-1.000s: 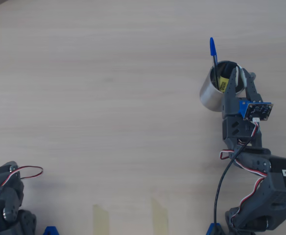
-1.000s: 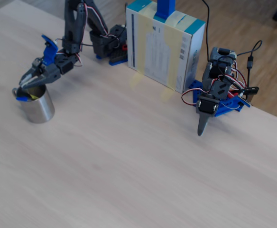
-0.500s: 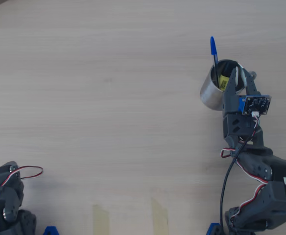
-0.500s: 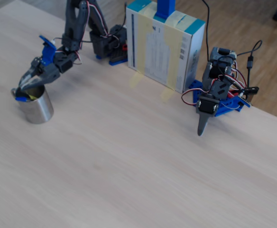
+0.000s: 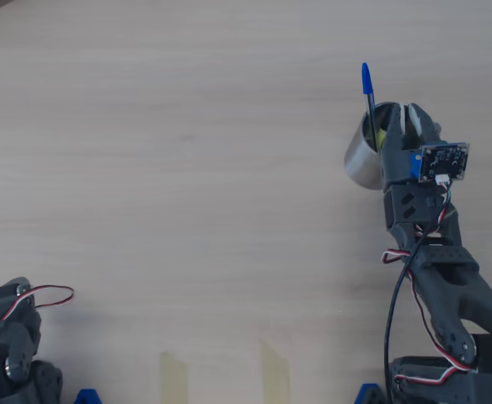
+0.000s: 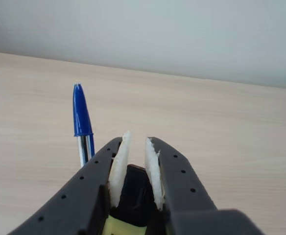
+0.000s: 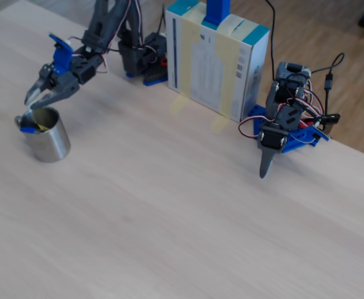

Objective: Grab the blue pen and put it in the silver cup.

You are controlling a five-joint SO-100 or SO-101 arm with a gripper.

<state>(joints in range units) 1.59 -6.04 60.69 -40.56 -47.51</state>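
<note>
The blue pen (image 5: 367,84) stands leaning in the silver cup (image 5: 360,160), blue cap up and out over the rim. It shows at left in the wrist view (image 6: 82,112) and at the cup's rim in the fixed view (image 7: 27,129). My gripper (image 5: 403,114) hovers just over the cup (image 7: 48,143), jaws a narrow gap apart, holding nothing. In the wrist view the gripper (image 6: 137,139) shows a yellow-and-black highlighter (image 6: 131,196) through that gap; it sits in the cup. The gripper (image 7: 27,103) is apart from the pen.
A second arm (image 7: 282,124) rests at the right in the fixed view, at the lower left overhead (image 5: 6,337). A white and teal box (image 7: 216,62) stands at the table's back edge. Two tape patches (image 5: 174,374) lie near the front edge overhead.
</note>
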